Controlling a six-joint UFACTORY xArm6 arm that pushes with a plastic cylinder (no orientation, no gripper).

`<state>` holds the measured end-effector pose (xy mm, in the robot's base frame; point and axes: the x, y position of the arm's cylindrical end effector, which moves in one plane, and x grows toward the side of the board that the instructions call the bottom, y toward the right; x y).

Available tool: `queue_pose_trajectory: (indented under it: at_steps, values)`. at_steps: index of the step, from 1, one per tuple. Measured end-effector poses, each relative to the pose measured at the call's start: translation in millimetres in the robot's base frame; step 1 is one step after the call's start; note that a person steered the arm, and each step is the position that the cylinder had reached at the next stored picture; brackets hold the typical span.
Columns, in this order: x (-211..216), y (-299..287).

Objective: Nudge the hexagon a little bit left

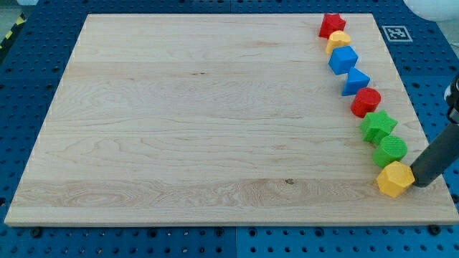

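Observation:
The yellow hexagon (395, 179) lies near the board's bottom right corner, at the lower end of a line of blocks. My tip (419, 185) is just to the hexagon's right and touches or nearly touches its right side. The dark rod rises from there up to the view's right edge. Just above the hexagon lies a green round block (391, 150), then a green star (377, 125).
The line goes on up the right side: a red round block (366, 102), a blue triangle (356, 82), a blue cube (343, 59), a yellow block (338, 41) and a red star (331, 24). The wooden board (201, 122) lies on a blue pegboard table.

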<state>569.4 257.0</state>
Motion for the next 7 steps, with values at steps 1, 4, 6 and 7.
queue_pose_trajectory:
  at_steps: [1,4,6,7]
  values:
    - [-0.4,0.0]
    - [-0.4,-12.4]
    - [-1.4,17.7]
    - [-15.0,21.3]
